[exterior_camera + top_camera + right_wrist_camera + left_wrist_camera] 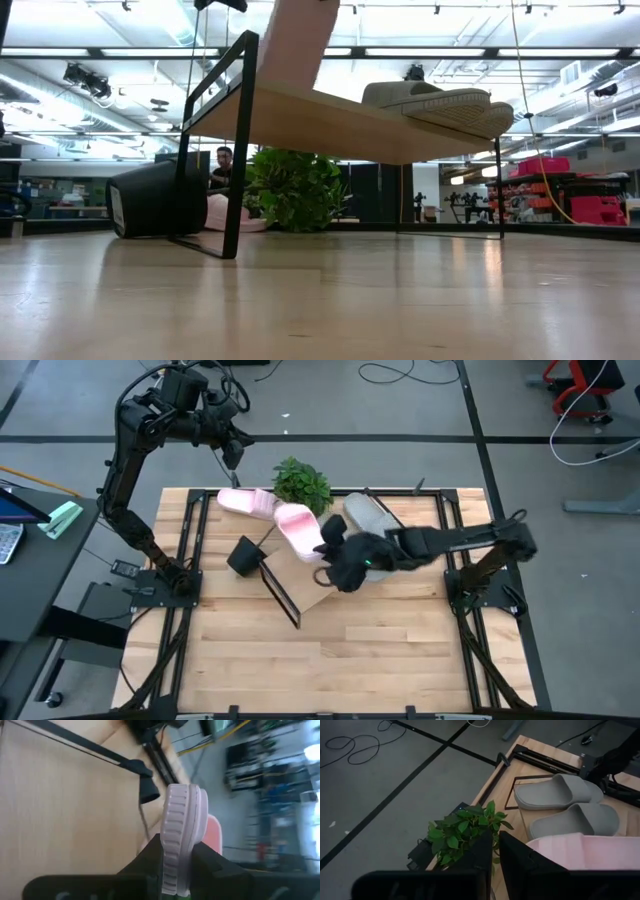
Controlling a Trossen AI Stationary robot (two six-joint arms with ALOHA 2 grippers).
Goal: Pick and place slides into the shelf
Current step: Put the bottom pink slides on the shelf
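My right gripper reaches in from the table's right over the shelf, a slanted light wood board on a black frame, and is shut on a pale pink slide. Two grey slides lie side by side on the shelf board. The second pink slide lies flat on the tabletop near the far edge, left of the plant. My left gripper hangs shut, high above the table's far left corner, touching nothing. My right gripper pinches the pink slide between its two fingers at one end of the ribbed foam sole, coming level from the table's right. The slide stands on edge, stretching away from the fingers. In the low view it tilts steeply, its lower end at the shelf board.
A green leafy plant lies at the far edge behind the shelf. A black plant pot lies tipped on its side on the table left of the shelf. Bare tabletop spreads over the near half. A person sits in the room beyond.
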